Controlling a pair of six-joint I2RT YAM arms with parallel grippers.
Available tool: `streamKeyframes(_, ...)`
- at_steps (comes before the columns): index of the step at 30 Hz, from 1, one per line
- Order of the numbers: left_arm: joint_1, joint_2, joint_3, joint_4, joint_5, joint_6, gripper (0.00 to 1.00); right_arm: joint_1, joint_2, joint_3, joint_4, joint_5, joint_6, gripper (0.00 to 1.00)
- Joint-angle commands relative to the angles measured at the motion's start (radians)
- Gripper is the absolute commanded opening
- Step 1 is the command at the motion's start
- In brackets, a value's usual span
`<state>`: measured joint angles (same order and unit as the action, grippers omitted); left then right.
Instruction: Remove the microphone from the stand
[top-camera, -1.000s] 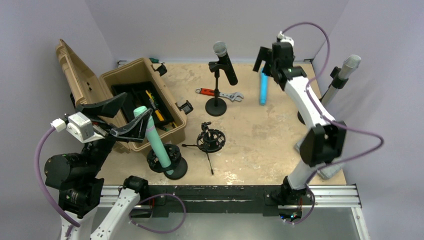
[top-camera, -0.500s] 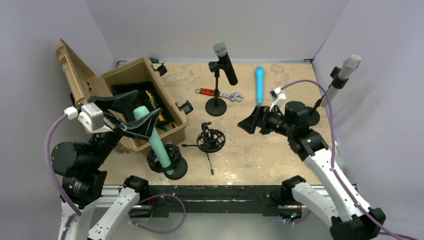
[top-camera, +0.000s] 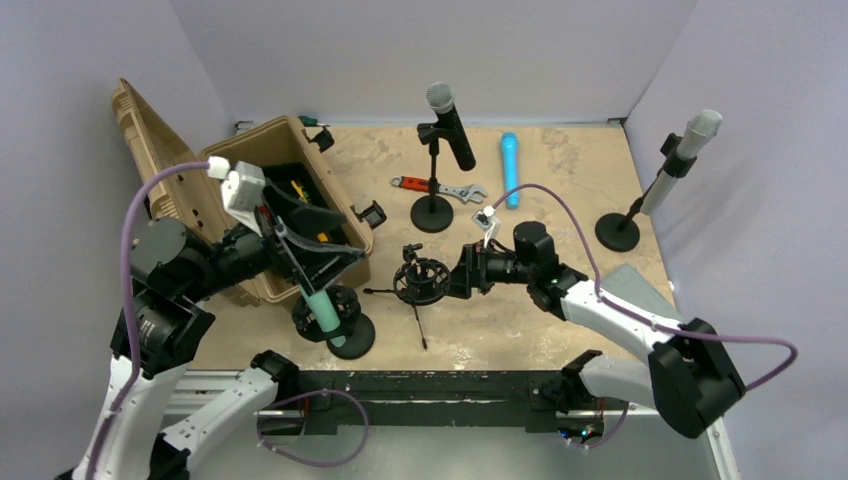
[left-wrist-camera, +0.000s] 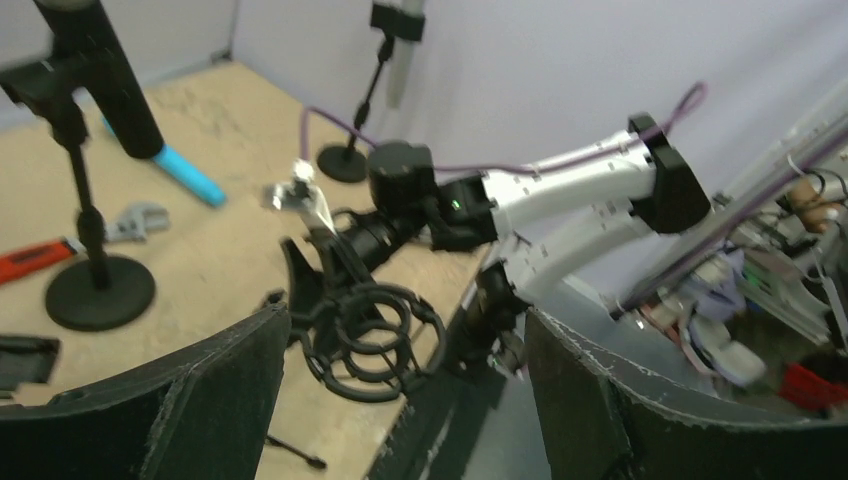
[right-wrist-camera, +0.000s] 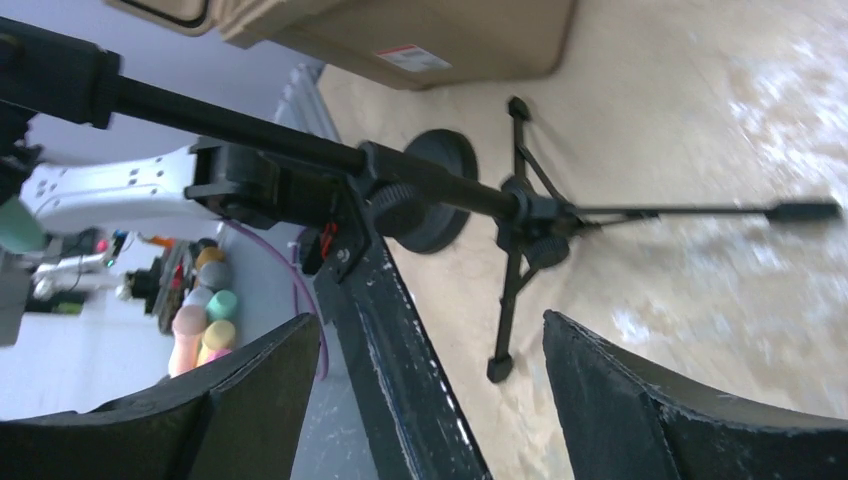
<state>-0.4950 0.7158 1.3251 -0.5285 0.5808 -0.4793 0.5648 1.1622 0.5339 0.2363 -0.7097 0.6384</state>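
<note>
A teal microphone (top-camera: 325, 318) leans in a black round-base stand (top-camera: 350, 335) at the front left. My left gripper (top-camera: 335, 240) is open just above its top end, which the fingers hide. In the left wrist view the left gripper (left-wrist-camera: 407, 315) is open with nothing between the jaws. My right gripper (top-camera: 465, 275) is open and empty, low beside the black shock mount on a tripod (top-camera: 421, 280). In the right wrist view the right gripper (right-wrist-camera: 430, 320) is open, facing the tripod (right-wrist-camera: 530, 230). A black microphone (top-camera: 450, 125) and a grey microphone (top-camera: 685, 145) sit in other stands.
A blue microphone (top-camera: 510, 170) lies on the table at the back. A red-handled wrench (top-camera: 440, 187) lies by the black stand's base (top-camera: 432, 213). An open tan tool case (top-camera: 290, 210) stands at the left. The black front rail (right-wrist-camera: 400, 350) runs along the table edge.
</note>
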Motion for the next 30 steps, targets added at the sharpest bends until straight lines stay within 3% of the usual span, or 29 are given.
streamKeyframes(1,-0.231,0.050,0.079,-0.235,-0.204,0.034,0.85,0.003,0.113,-0.010,0.412,-0.204,0.010,0.78)
streamKeyframes(3,-0.337,0.081,0.088,-0.263,-0.328,0.055,0.85,0.003,0.172,-0.013,0.538,-0.249,0.045,0.73)
streamKeyframes(6,-0.440,0.096,0.121,-0.301,-0.481,0.100,0.86,0.004,0.233,-0.006,0.594,-0.251,0.038,0.73)
streamKeyframes(12,-0.451,0.107,0.221,-0.355,-0.521,0.143,0.87,0.009,0.292,-0.031,0.674,-0.282,0.051,0.70)
streamKeyframes(15,-0.466,0.186,0.302,-0.408,-0.499,0.151,0.85,0.008,0.311,-0.032,0.720,-0.292,0.082,0.65)
streamKeyframes(22,-0.792,0.339,0.368,-0.469,-0.852,0.210,0.85,0.008,0.320,-0.009,0.681,-0.294,0.053,0.63)
streamKeyframes(26,-0.856,0.393,0.372,-0.475,-0.953,0.235,0.85,0.008,0.343,0.020,0.641,-0.302,0.017,0.61)
streamKeyframes(30,-0.863,0.403,0.346,-0.458,-0.965,0.233,0.85,0.008,0.380,0.047,0.680,-0.317,0.043,0.51)
